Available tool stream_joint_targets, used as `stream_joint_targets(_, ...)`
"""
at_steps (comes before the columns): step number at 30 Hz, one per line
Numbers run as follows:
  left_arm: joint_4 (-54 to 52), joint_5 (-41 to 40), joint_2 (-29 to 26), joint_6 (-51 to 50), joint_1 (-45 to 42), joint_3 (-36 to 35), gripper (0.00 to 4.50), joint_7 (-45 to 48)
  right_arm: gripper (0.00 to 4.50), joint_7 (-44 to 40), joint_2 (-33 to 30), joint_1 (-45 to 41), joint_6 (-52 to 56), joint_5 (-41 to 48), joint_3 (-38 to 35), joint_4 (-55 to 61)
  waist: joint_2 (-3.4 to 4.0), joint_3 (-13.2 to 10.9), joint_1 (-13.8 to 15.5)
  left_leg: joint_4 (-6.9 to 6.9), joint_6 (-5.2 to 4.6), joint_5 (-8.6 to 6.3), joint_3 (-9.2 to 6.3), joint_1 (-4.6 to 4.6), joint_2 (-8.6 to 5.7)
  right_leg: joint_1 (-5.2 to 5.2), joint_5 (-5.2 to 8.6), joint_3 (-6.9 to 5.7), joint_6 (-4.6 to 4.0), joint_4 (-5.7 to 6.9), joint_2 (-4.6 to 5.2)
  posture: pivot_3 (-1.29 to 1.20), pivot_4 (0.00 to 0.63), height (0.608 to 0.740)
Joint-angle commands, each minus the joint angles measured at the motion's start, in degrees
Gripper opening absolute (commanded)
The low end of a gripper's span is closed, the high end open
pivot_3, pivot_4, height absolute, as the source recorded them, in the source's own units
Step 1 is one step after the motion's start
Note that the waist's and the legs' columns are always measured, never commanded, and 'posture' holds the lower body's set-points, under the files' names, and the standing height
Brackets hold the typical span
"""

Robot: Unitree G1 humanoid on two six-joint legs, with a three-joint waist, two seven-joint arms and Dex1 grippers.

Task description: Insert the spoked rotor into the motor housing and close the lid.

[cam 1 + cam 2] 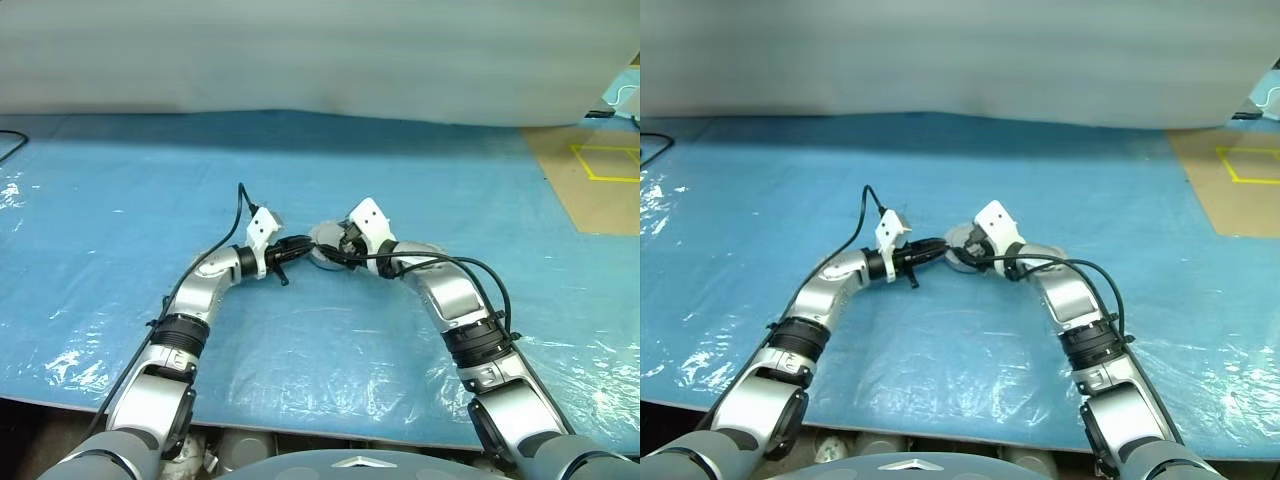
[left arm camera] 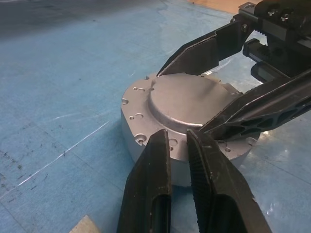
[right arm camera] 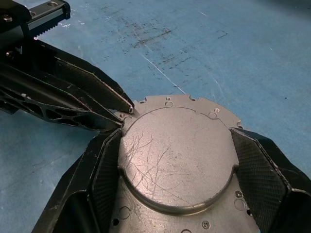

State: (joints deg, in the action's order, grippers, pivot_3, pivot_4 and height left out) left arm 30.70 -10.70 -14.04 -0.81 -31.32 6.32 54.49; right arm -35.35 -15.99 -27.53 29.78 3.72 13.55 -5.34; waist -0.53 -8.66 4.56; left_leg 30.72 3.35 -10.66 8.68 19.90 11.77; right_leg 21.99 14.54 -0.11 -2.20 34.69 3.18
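Here, in the left eye view, both arms are meeting mid-sheet on the blue sheet [image 1: 120,230], well back from its near edge. The left wrist view: left gripper [image 2: 179,140] is pressing nearly closed fingertips, holding nothing, against the lid [image 2: 182,99]. The right wrist view: right gripper [image 3: 177,141] is open wide around the lid's raised centre; the motor housing [image 2: 146,155] is probably underneath.

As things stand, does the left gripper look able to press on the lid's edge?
Probably yes. The left gripper, fingers nearly shut, already has its tips at the lid rim, with nothing between. The right gripper straddles the lid's raised centre, leaving that edge free.
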Motion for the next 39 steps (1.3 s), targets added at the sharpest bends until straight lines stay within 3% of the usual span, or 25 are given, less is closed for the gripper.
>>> stream_joint_targets(1, 0.26, 0.90, 0.77, 0.44, -0.23, 1.24, 0.62, 0.31, 4.13, -1.21, -0.89, 4.25, 2.00, 0.52, 0.67, -1.37, -0.01, 0.00, 0.10, 0.00, 0.00, 0.00, -0.01, 0.02, 0.00, 0.00, 0.00, 0.00, 0.02, 0.00, 0.00, 0.00, 0.150, 0.740)
stream_joint_targets(2, 0.33, 1.02, 0.86, 0.48, -0.24, 1.28, 0.62, 0.31, 4.47, -1.88, -0.88, 4.58, 2.27, 1.34, 0.36, -0.28, 0.00, 0.00, 0.12, 0.00, 0.00, 0.00, -0.02, 0.04, 0.00, 0.00, -0.02, -0.01, 0.05, 0.00, 0.00, 0.00, 0.150, 0.740)
stream_joint_targets(9, 0.84, 0.99, 1.29, 0.29, -0.76, 1.09, 0.62, 0.44, 4.47, -2.98, -0.34, 6.21, -0.97, 3.43, -1.39, 5.87, -0.01, -0.01, 0.13, -0.03, 0.00, 0.00, -0.09, 0.14, 0.00, 0.11, -0.13, -0.09, 0.24, -0.01, -0.02, 0.00, 0.150, 0.740)
stream_joint_targets(18, 2.71, 1.08, 1.85, 0.38, -2.36, 0.91, 0.62, 0.69, 4.47, 2.58, 0.28, 4.73, -10.60, 1.22, -4.59, 5.46, 0.04, -0.19, 0.18, -0.02, 0.01, 0.01, -0.08, 0.49, -0.06, 0.39, -0.16, -0.11, 0.29, 0.01, -0.02, 0.00, 0.150, 0.740)
stream_joint_targets(24, 3.48, 1.18, 1.83, 0.38, -2.97, 0.58, 0.62, 0.74, 4.47, 5.76, 1.81, 4.85, -10.70, 2.94, -7.37, 3.99, 0.05, -0.19, 0.07, -0.02, 0.01, 0.01, -0.17, 0.61, -0.13, 0.43, -0.18, -0.30, 0.30, 0.03, -0.06, 0.00, 0.150, 0.740)
stream_joint_targets(29, 2.89, 1.34, 1.61, 0.33, -2.57, 0.68, 0.62, 0.81, 4.47, 8.28, 3.43, 3.13, 1.53, 12.87, -17.90, 2.10, 0.05, -0.20, 0.08, 0.00, 0.01, 0.01, -0.19, 0.65, -0.15, 0.41, -0.18, -0.33, 0.31, 0.03, -0.03, 0.00, 0.150, 0.740)
stream_joint_targets(33, 2.19, 1.31, 1.33, 0.18, -1.99, 0.65, 0.62, 0.80, 4.47, 4.68, 1.52, 3.77, 20.93, 28.23, -27.13, 4.26, 0.07, -0.21, 0.13, 0.01, 0.01, 0.01, -0.20, 0.66, -0.16, 0.39, -0.18, -0.34, 0.30, 0.02, -0.04, 0.00, 0.150, 0.740)
stream_joint_targets(39, 1.06, 1.24, 1.23, -0.01, -0.83, 0.70, 0.62, 0.54, 4.47, 3.80, -0.75, 7.08, 36.17, 38.04, -32.84, 2.71, 0.10, -0.22, 0.24, 0.00, 0.01, 0.01, -0.23, 0.65, -0.12, 0.38, -0.17, -0.39, 0.28, 0.03, -0.08, 0.00, 0.150, 0.740)
